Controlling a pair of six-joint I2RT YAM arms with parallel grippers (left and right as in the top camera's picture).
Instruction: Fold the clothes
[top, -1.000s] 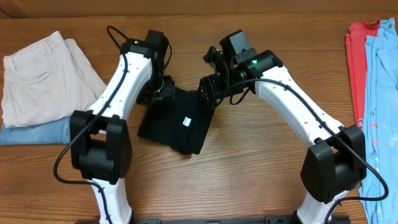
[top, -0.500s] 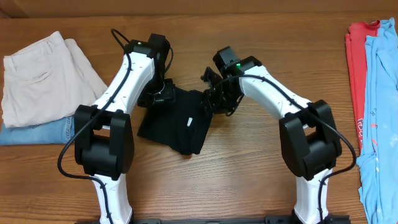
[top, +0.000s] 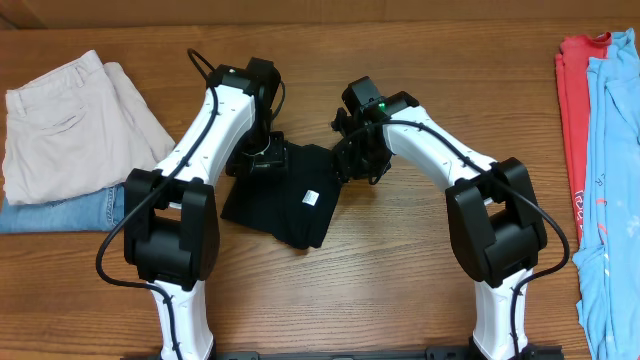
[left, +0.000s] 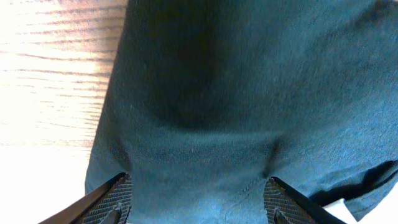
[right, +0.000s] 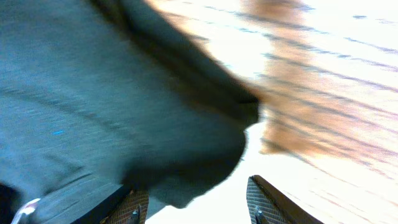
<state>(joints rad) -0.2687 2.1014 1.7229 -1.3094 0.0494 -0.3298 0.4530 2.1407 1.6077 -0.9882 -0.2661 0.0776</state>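
Right arm (top: 430, 145) has now lowered its gripper to the shirt's edge; left gripper (left: 198, 202) and right gripper (right: 194, 202) are straddling the soft, rumpled black shirt (top: 290, 205) at the centre of the desk (top: 400, 290), fingers spread, clamping nothing.

The wooden table (top: 400, 290) has a brown grain. At its far left, cream-white trousers (top: 70, 120) lie folded on top of blue jeans (top: 60, 212), and the edge of the jeans shows below them. At the right edge, a red garment (top: 573, 100) lies just beside a light blue garment (top: 612, 180), touching it.

L arm (top: 205, 125), R arm (top: 440, 150): white links, blk joints, blk cables; 1 green LED (top: 381, 102).
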